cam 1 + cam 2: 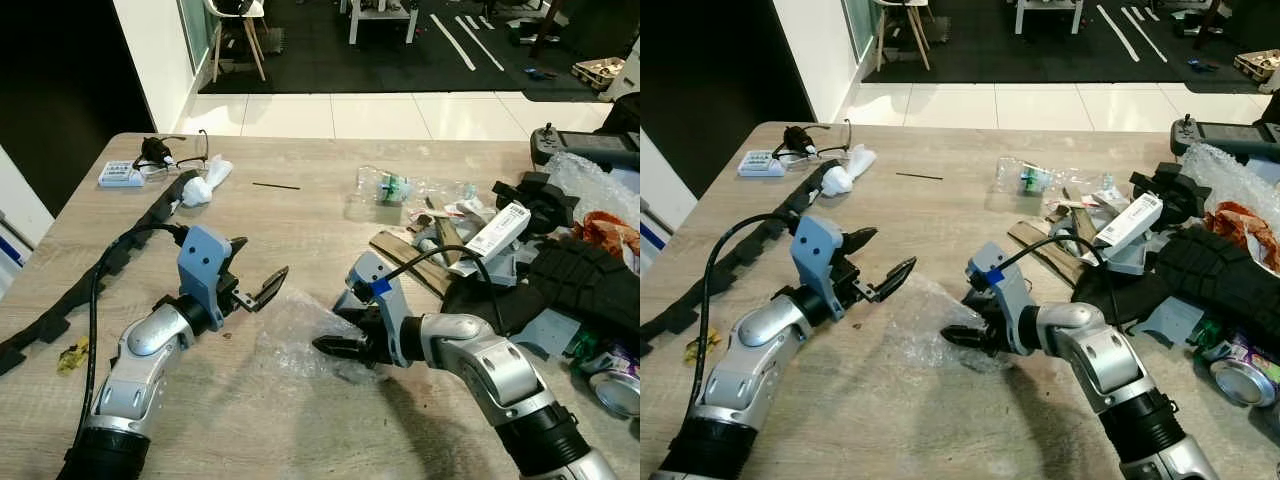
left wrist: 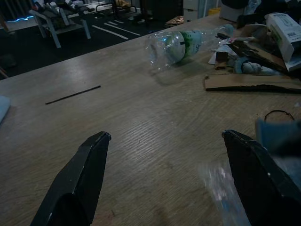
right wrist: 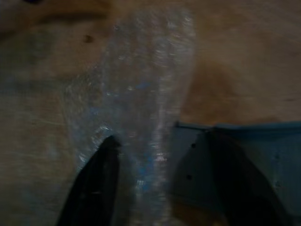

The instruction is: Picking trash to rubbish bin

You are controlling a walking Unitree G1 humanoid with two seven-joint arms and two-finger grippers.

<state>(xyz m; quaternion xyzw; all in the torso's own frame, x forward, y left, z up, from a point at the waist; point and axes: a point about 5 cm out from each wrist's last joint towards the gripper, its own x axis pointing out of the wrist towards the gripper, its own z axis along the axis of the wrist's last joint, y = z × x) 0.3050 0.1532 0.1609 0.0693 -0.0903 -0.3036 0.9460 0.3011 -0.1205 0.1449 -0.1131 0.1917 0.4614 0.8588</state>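
Left eye view: right gripper [image 1: 335, 345], lower centre, open around clear plastic wrap [image 1: 295, 330] lying on the desk [image 1: 300, 215]; left gripper [image 1: 255, 272] released beside it. Slippery film may slide free when lifted.

Crushed can [image 1: 617, 388] cut off edgewise

Clear, crinkly bubble wrap [image 1: 300, 335] lies on the matt, wood-grain table [image 1: 300, 215].

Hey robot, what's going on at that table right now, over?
Left gripper open, hovering beside the clear plastic wrap. Right gripper low on the wrap's edge, grip open. Clutter pile at right, not blocking.
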